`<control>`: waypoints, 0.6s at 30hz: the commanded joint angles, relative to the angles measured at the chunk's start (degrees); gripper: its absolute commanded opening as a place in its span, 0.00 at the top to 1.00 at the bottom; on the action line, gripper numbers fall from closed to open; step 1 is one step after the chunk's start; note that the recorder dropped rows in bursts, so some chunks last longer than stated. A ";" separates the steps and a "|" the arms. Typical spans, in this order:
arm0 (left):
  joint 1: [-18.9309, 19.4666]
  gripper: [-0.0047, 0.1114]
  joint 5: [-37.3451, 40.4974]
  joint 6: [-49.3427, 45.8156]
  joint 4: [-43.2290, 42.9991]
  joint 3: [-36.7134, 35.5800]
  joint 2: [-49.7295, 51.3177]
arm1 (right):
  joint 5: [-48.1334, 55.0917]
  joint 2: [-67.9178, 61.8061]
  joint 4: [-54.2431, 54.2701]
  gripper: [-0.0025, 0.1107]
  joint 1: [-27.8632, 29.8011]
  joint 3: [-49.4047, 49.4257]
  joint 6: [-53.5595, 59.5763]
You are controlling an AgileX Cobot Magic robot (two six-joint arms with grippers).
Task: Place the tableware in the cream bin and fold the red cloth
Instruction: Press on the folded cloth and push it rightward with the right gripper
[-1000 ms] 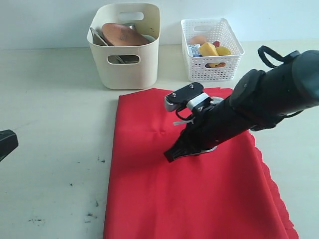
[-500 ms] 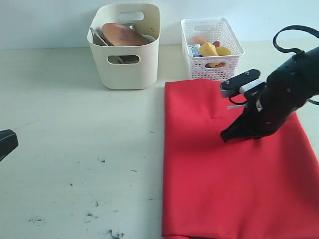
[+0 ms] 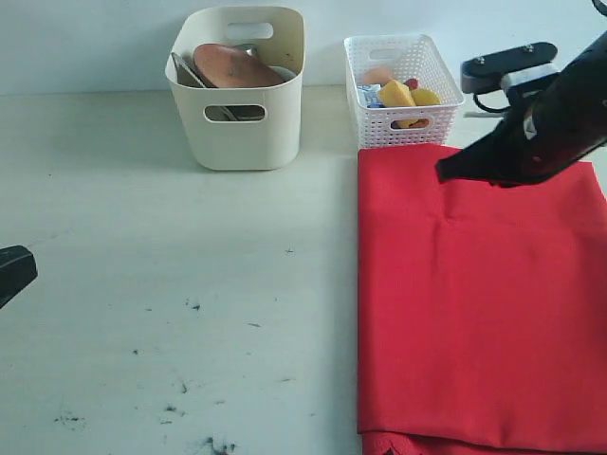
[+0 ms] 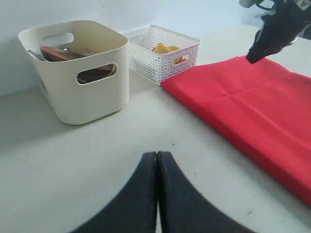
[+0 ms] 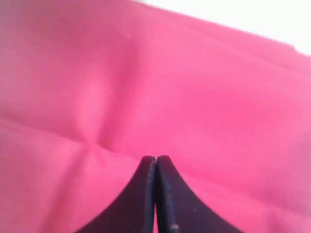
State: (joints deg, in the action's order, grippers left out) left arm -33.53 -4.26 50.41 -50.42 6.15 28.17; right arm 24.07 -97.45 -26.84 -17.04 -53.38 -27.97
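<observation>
The red cloth lies flat on the right side of the table, with a scalloped edge peeking out at its near end. My right gripper hovers shut over the cloth's far part, near the white basket; in the right wrist view its shut tips hold nothing above the cloth. The cream bin stands at the back with the brown wooden plate and other tableware inside. My left gripper is shut and empty over bare table, at the far left edge of the exterior view.
A white lattice basket holding food pieces stands just behind the cloth, right of the bin. The left wrist view shows the bin, the basket, the cloth and the right gripper. Small dark specks dot the tabletop.
The cloth's left edge has shifted well to the right and so has its right edge. My right gripper moved right and toward the back, off the cloth's middle. The left gripper stayed put.
</observation>
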 commanded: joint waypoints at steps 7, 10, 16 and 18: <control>-0.08 0.95 -0.60 1.59 0.46 -0.14 -0.36 | 1.17 -13.68 -1.64 0.98 -1.06 -0.19 3.15; -0.08 0.95 -0.60 1.58 0.46 -0.63 -0.36 | 8.88 -14.95 -11.48 0.98 1.11 -0.19 -5.80; -0.08 0.95 -0.70 2.22 0.46 -1.32 -0.36 | 15.46 -16.55 -22.76 0.98 8.08 -0.19 -16.06; -0.08 0.95 -0.70 2.22 0.46 -1.32 -0.36 | 12.20 -16.79 -23.31 0.98 10.19 -0.19 -16.18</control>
State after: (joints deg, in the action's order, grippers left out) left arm -33.53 -4.51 52.05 -50.42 5.02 28.17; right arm 38.13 -112.80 -48.88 -9.91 -54.20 -42.13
